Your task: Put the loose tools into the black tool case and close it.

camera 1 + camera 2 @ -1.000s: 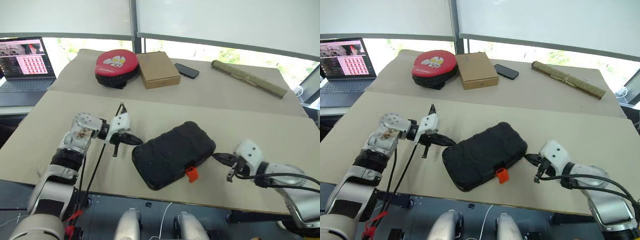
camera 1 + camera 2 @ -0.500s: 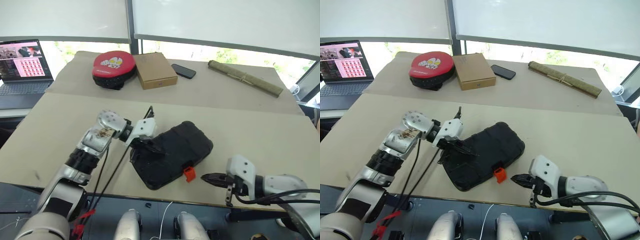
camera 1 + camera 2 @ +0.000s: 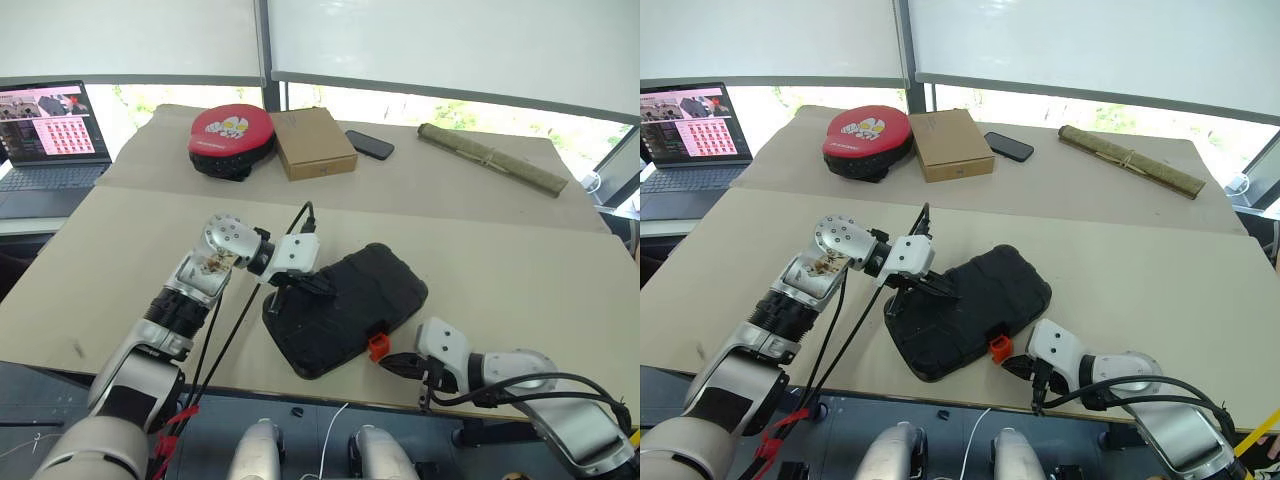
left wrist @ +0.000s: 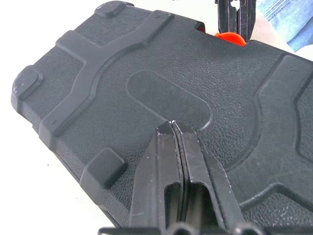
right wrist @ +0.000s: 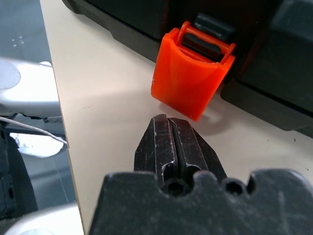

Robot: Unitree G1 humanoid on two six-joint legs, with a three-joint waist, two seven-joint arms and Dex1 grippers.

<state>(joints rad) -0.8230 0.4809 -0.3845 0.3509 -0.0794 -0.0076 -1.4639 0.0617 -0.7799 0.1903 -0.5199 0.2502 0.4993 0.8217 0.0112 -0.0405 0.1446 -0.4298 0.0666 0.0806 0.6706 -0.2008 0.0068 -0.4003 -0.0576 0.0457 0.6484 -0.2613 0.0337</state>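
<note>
Item: black tool case (image 3: 345, 308). You had a black plastic clamshell with rounded corners, a pebbled lid with raised ribs and a shallow oval recess, lying shut and set at an angle on the near part of the tan table (image 3: 520, 260), close to its front edge. Its small orange latch (image 5: 188, 78) hung on the front wall, flipped outward and not pressed home; its lower lip stuck out above the table top.

Contents: the lid was down, so you could not see what lay inside the case.

Left gripper (image 4: 173, 126): your two black fingers were pressed together with nothing between them, tips bearing on the lid of the case at the edge of the oval recess, toward its left end.

Right gripper (image 5: 168, 122): fingers likewise pinched together and empty, lying low over the table just in front of the orange latch, tips near it but apart from it.

Surroundings, far side of the table, well apart from the case: a round red-and-black pad (image 3: 233, 135); just beside it a brown cardboard box (image 3: 314, 141), closed; a black phone (image 3: 370, 144) lying flat to the right of the box; a long olive rolled bundle (image 3: 495, 159) tied with cord, lying slantwise toward the right corner. An open laptop (image 3: 42, 135) with a lit screen stood off the table's left end.

Obstructions: nothing lay between your grippers and the case.
</note>
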